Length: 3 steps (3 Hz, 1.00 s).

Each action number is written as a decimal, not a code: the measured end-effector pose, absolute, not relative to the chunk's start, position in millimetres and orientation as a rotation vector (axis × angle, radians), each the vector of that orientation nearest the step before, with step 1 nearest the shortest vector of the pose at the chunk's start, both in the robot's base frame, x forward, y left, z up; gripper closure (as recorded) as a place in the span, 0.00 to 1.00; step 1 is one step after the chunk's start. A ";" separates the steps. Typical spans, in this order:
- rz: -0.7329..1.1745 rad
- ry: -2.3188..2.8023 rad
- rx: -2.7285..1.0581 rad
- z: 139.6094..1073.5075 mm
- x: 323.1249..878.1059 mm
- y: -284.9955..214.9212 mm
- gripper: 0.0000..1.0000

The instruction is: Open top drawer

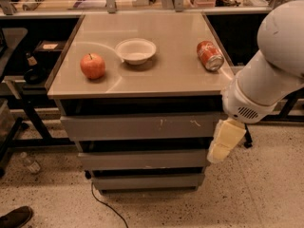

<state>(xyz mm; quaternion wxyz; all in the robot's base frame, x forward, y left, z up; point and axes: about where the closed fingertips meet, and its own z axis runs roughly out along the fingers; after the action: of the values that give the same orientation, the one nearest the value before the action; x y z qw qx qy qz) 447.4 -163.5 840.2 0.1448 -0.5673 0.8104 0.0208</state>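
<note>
The top drawer point(140, 126) is the widest of three grey fronts under the tabletop, with white scuff marks right of centre. It sits closed, flush with the cabinet. My gripper point(225, 140) is the pale yellow piece hanging below the white arm, at the drawer front's right end, pointing down and left. It covers the right edge of the top drawer and reaches toward the second drawer point(142, 159).
On the tabletop point(171, 75) stand a red apple point(92, 66), a white bowl point(136, 50) and a red soda can point(209, 55) lying on its side. A third drawer point(147, 181) is lowest. A cable, a bottle and a shoe lie on the floor at left.
</note>
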 end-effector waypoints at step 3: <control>0.097 2.309 -1.616 776.3 460.4 -124.3 0.00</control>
<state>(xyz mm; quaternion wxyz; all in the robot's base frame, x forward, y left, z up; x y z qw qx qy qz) 460.4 -124.3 776.3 0.1599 -0.5657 0.8083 0.0338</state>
